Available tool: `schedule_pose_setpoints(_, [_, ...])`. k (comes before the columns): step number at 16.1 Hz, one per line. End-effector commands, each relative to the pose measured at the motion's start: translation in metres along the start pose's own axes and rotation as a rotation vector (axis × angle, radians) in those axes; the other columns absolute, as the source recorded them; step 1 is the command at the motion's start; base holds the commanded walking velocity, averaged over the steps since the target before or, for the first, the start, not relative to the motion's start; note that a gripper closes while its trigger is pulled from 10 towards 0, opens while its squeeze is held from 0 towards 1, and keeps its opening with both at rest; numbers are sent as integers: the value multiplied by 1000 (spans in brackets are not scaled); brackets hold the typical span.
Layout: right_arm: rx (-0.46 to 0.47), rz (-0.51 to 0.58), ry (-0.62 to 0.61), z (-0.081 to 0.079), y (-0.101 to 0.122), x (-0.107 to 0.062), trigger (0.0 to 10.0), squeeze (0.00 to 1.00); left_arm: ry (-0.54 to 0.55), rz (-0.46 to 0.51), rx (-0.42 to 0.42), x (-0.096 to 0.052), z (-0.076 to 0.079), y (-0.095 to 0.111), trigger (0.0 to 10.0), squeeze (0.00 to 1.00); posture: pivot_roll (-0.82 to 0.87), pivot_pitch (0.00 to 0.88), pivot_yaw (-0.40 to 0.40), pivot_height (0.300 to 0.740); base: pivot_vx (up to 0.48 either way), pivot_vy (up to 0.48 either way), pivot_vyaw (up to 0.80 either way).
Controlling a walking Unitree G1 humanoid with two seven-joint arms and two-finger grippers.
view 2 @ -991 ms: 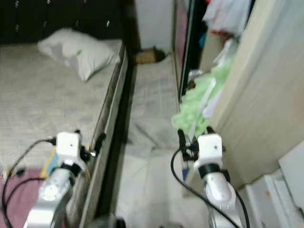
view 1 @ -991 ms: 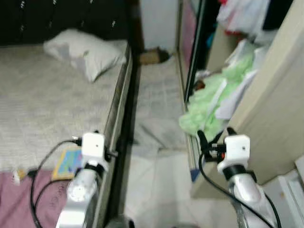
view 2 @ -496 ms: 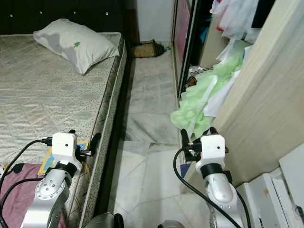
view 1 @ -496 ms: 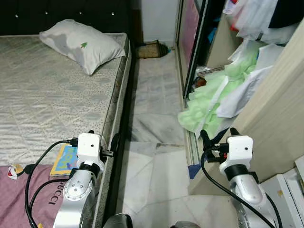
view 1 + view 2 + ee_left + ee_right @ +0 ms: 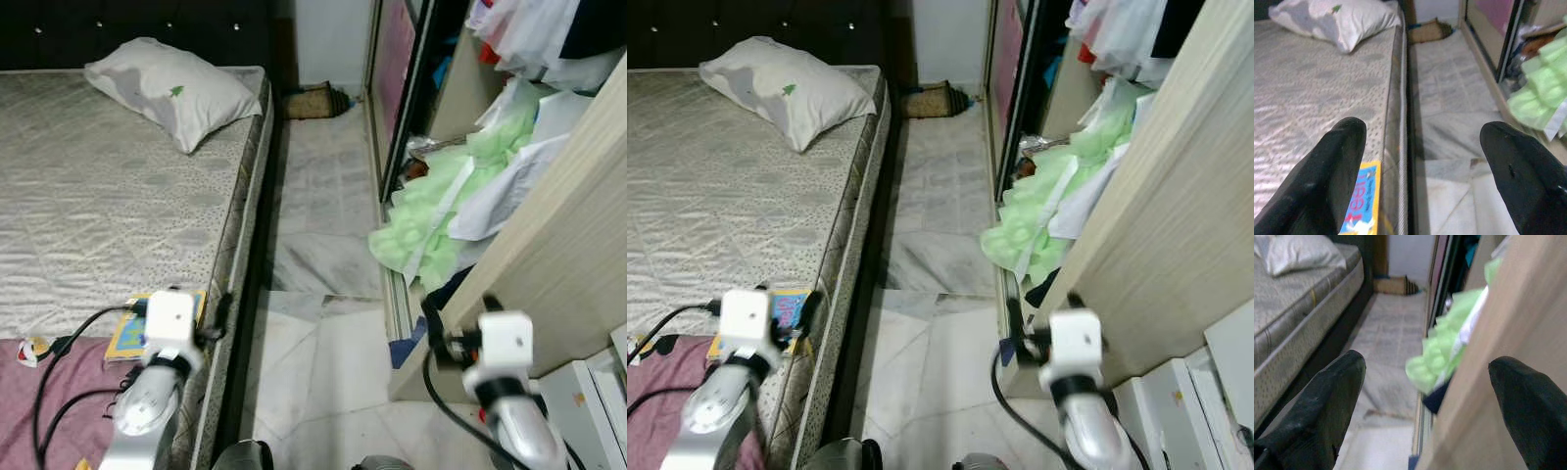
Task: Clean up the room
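Crumpled light-green cloth (image 5: 431, 225) spills from open wardrobe, far right, onto pale tiled floor (image 5: 323, 196); lies ahead of right gripper (image 5: 1425, 406), nearer arm, fingers spread, empty; left gripper (image 5: 1422, 161) likewise spread, beside mattress edge (image 5: 1396, 98)

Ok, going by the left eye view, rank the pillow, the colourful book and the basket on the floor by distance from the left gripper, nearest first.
From the left gripper:
1. Colourful book, beside it at the mattress edge.
2. Pillow, up at the head of the bed.
3. Basket, on the floor against the far wall, slightly beyond the pillow.
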State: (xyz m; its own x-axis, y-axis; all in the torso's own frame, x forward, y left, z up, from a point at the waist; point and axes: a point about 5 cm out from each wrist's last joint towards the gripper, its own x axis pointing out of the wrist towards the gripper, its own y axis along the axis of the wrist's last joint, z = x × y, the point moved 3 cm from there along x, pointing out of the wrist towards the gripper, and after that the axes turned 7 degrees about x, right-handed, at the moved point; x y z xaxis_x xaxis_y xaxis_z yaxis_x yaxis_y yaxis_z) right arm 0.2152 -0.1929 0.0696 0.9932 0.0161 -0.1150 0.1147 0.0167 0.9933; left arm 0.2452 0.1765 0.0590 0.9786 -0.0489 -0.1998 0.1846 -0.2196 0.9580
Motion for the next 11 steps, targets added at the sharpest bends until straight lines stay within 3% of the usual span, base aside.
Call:
schedule_pose_setpoints(1, [-6, 3, -12, 7, 2, -2, 10000, 0, 8, -11, 11, -3, -5, -3, 10000, 0, -73, 100, 34, 740, 0, 0, 0])
schedule_pose_setpoints(4, [32, -30, 7, 3, -4, 8, 10000, 0, 4, -41, 15, 1, -3, -8, 10000, 0, -72, 94, 39, 740, 0, 0, 0])
schedule_pose_setpoints(7, [54, -253, 99, -11, -43, 14, 10000, 0, 19, -261, 66, 0, -13, -49, 10000, 0, -66, 85, 39, 740, 0, 0, 0])
schedule_pose_setpoints(8, [36, -424, 121, -11, -73, 8, 10000, 0, 26, -430, 93, -8, -22, -81, 10000, 0, -64, 81, 36, 740, 0, 0, 0])
schedule_pose_setpoints(11, [182, -475, 91, -9, -85, 13, 10000, 0, 16, -512, 29, -14, -27, -105, 10000, 0, -62, 71, 33, 740, 0, 0, 0])
